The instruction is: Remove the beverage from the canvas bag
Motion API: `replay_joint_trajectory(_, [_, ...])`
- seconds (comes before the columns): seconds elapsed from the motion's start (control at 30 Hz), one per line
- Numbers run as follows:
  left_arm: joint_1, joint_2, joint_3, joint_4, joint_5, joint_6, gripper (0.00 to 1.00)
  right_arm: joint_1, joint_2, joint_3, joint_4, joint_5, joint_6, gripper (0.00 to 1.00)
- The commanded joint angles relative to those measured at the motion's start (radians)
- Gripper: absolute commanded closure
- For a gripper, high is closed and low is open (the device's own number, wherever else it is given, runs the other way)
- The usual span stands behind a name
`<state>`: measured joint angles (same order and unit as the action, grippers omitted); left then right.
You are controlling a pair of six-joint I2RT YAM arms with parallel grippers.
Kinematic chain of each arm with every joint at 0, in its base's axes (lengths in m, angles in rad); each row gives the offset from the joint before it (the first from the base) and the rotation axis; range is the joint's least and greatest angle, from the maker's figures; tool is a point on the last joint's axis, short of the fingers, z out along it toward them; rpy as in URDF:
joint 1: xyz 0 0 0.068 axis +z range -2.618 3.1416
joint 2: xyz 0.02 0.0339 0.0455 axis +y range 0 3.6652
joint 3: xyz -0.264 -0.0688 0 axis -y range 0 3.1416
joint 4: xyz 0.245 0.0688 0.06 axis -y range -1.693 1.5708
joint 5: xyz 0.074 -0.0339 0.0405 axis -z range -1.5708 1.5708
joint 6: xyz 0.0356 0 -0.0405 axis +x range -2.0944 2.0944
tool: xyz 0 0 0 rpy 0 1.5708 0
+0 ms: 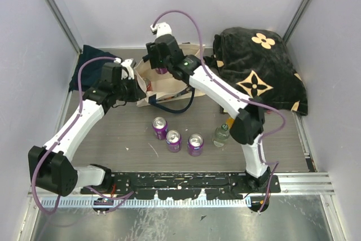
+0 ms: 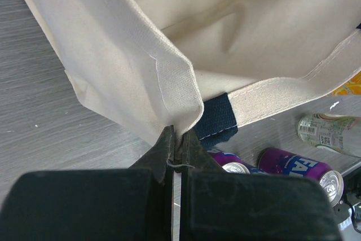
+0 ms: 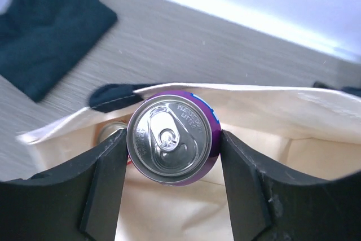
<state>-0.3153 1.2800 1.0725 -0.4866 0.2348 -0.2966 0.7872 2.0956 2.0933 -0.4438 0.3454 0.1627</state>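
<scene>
The cream canvas bag [image 1: 169,86] with navy handles stands open at the back middle of the table. My left gripper [image 1: 140,90] is shut on the bag's left rim; in the left wrist view the jaws [image 2: 179,139] pinch a fold of the canvas [image 2: 113,55] beside a navy handle end [image 2: 217,119]. My right gripper [image 1: 162,66] is over the bag's mouth, shut on a purple beverage can [image 3: 169,139]. The can is upright, top towards the camera, between both fingers [image 3: 104,179], above the bag's inside [image 3: 271,122]. Another can top [image 3: 111,131] shows inside the bag.
Three purple cans [image 1: 160,127] [image 1: 174,140] [image 1: 195,144] and a small clear bottle [image 1: 221,135] stand on the table in front of the bag. A black fabric bag with tan flowers [image 1: 259,69] lies at the back right. A navy cloth [image 1: 90,63] lies at the back left.
</scene>
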Motion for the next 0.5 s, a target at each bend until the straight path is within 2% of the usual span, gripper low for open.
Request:
replay_joint_trajectory(0.0, [0.001,0.036,-0.022,-0.023,0.006,-0.004,0.98,0.044,-0.248,-0.006,0.11,0.045,-0.047,0.99])
replay_joint_trajectory(0.27, [0.001,0.085,-0.011,0.014,0.002,-0.017,0.98,0.101,-0.539,-0.185,0.062,0.144,-0.049,0.99])
replay_joint_trajectory(0.47, [0.002,0.116,0.01,0.023,0.013,-0.014,0.98,0.124,-0.774,-0.4,-0.027,0.269,0.048,0.99])
